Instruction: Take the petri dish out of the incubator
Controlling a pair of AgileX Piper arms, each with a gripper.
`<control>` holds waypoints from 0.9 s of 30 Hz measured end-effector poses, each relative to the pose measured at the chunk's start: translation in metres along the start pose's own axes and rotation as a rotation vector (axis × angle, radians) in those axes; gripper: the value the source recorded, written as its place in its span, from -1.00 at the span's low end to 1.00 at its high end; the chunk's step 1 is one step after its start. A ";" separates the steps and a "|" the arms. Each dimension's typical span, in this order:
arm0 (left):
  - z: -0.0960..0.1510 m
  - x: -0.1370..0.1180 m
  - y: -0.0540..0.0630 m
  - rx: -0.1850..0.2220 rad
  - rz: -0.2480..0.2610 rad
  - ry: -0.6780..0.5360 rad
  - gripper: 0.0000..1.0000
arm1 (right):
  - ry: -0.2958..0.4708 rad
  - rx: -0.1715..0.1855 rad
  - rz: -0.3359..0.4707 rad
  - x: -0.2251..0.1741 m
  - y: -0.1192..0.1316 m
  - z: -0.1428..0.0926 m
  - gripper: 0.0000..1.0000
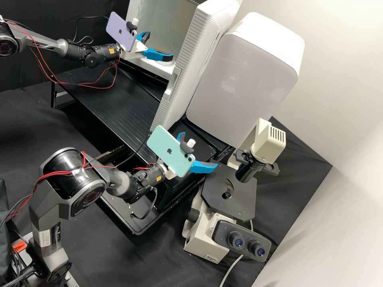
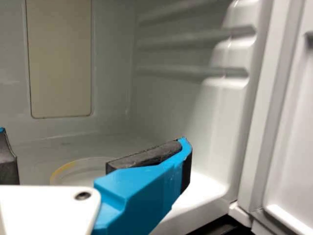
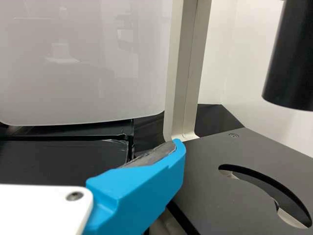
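Left wrist view: the round clear plastic petri dish [image 2: 80, 169] lies on the white incubator [image 2: 205, 112] floor, between the left pincer's [image 2: 93, 139] wide-apart fingers. Right pincer [image 1: 198, 150] stands apart, beside the black microscope stage [image 1: 229, 191].

readable text: none | mint-green phone [image 1: 169, 153] in front of incubator [image 1: 159, 20]: small dark logo mark, no words | white sticker [image 1: 47, 238], arm base, farther front: print illegible

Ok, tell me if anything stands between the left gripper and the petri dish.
Nothing visible does. The door of the incubator is open, and the petri dish lies on its floor just ahead of the open left gripper.
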 end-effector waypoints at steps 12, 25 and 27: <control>-0.006 0.011 -0.007 0.010 -0.013 0.056 1.00 | 0.000 0.000 0.000 0.000 0.000 0.000 1.00; -0.013 0.015 -0.026 -0.018 -0.077 0.085 1.00 | 0.000 0.000 0.000 0.000 0.000 0.000 1.00; -0.013 0.015 -0.026 -0.021 -0.077 0.087 1.00 | 0.000 0.000 0.000 0.000 0.000 0.000 1.00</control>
